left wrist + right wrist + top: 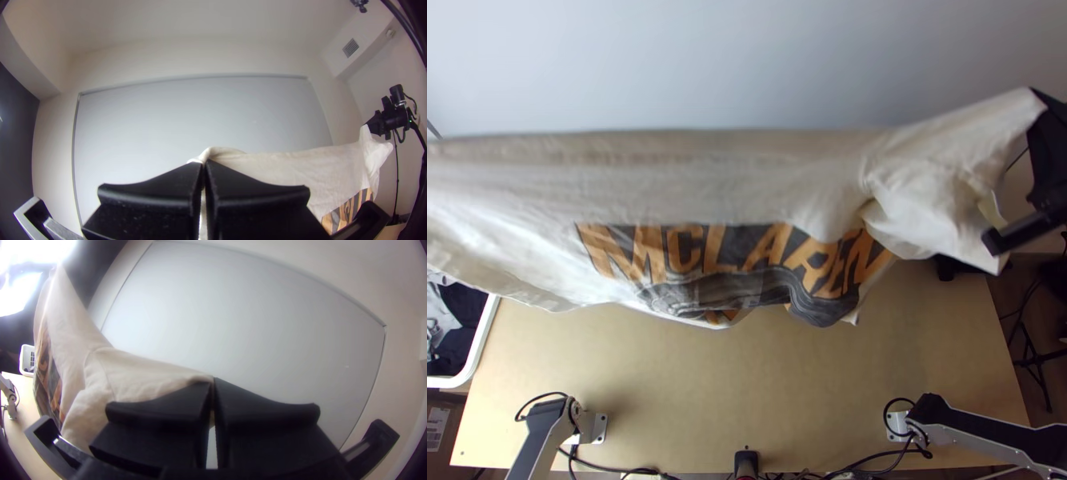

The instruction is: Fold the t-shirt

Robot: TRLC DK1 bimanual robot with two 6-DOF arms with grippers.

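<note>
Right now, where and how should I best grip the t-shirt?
I would pinch the t-shirt by its lower edge, from the near side of the table: that edge hangs slack, while the upper edge is stretched between the left gripper and right gripper.

The t-shirt (723, 192) hangs between left tool (204, 162) and right tool (1039, 100), above the counter (763, 384); a wall panel (200, 115) lies beyond. Well left of the right tool, a basket (483, 344) holds cloth (461, 308). Before that tool, the right arm's base (897, 426) stands on the counter.
</note>
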